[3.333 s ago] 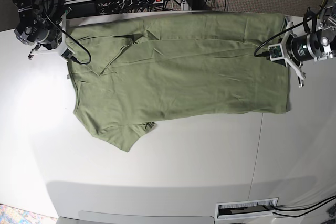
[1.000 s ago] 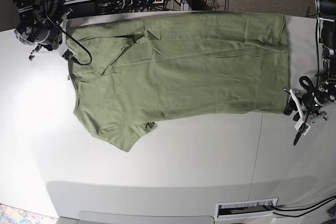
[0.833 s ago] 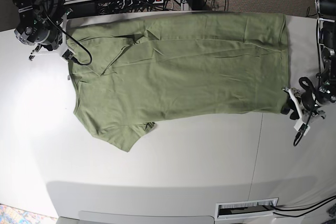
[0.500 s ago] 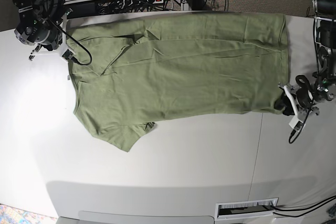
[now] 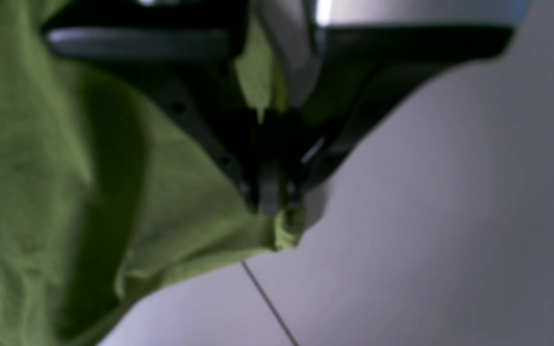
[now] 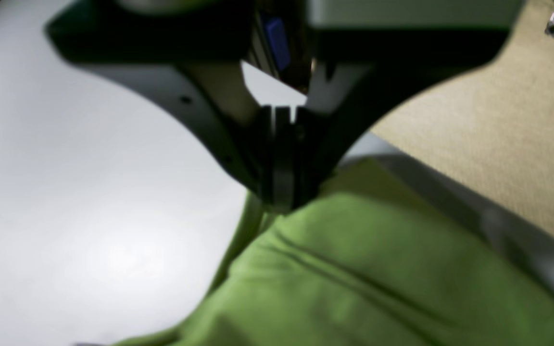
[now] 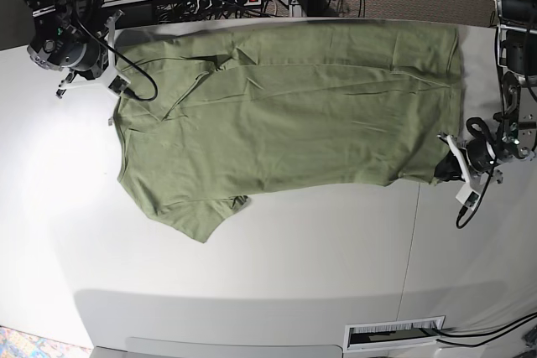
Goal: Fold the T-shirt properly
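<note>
The T-shirt [image 7: 285, 111] lies spread flat on the white desk [image 7: 252, 274]. The left gripper [image 5: 271, 204] fingers are clamped on its hem corner. The right gripper [image 6: 279, 194] fingers are closed and empty, above the shoulder edge.

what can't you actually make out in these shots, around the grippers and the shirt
- Left wrist view: the left gripper is shut on a T-shirt corner; blur and its black fingers hide how much cloth is caught.
- Right wrist view: the right gripper is shut and empty above the shirt's edge; the part behind the fingers is hidden.
- Base view: the white neck tag is too small to find, and the far sleeve lies partly folded under cloth.
</note>
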Controlling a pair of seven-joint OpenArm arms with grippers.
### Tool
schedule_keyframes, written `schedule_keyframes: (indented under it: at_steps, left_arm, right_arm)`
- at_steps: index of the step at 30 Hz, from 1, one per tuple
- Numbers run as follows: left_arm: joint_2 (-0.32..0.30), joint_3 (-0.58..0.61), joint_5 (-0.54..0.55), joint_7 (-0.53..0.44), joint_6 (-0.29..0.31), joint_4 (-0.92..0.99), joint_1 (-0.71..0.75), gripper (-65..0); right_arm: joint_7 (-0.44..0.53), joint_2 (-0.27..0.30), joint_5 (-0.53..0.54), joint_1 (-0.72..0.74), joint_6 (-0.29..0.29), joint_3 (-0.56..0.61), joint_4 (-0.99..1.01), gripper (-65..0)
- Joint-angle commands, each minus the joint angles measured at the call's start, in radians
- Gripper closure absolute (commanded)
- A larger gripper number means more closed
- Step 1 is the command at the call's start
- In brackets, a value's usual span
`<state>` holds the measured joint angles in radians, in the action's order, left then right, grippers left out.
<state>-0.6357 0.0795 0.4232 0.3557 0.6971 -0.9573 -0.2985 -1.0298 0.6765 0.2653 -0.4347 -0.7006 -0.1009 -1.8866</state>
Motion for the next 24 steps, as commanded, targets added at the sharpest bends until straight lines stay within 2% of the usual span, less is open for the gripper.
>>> schedule_keyframes:
  at_steps: [1, 5, 9, 15, 20, 24]
  left_arm:
    - [-0.03, -0.003, 0.004, 0.004, 0.001, -0.009, -0.018, 0.0]
    - [-0.045, -0.003, 0.092, 0.024, 0.001, -0.011, -0.018, 0.0]
    - [-0.048, -0.003, 0.193, 0.094, 0.001, -0.013, -0.018, 0.0]
    - [-0.048, -0.003, 0.309, 0.206, 0.001, -0.013, -0.018, 0.0]
    - [-0.048, -0.003, 0.34, 0.232, 0.001, -0.015, -0.018, 0.0]
    - [-0.048, -0.003, 0.34, 0.241, 0.001, -0.027, -0.017, 0.0]
  right_arm:
    - [0.028, 0.021, 0.0, 0.005, 0.002, -0.035, -0.017, 0.0]
    - [0.125, 0.004, 0.032, 0.031, 0.002, -0.147, -0.018, 0.0]
    - [0.124, -0.041, 0.101, 0.118, 0.002, -0.229, -0.017, 0.0]
    - [0.131, -0.12, 0.1, 0.246, 0.002, -0.24, -0.008, -7.0]
    - [0.212, -0.204, 0.066, 0.359, 0.002, -0.24, 0.088, -7.0]
    - [0.285, -0.232, 0.032, 0.488, 0.002, -0.239, 0.248, -7.0]
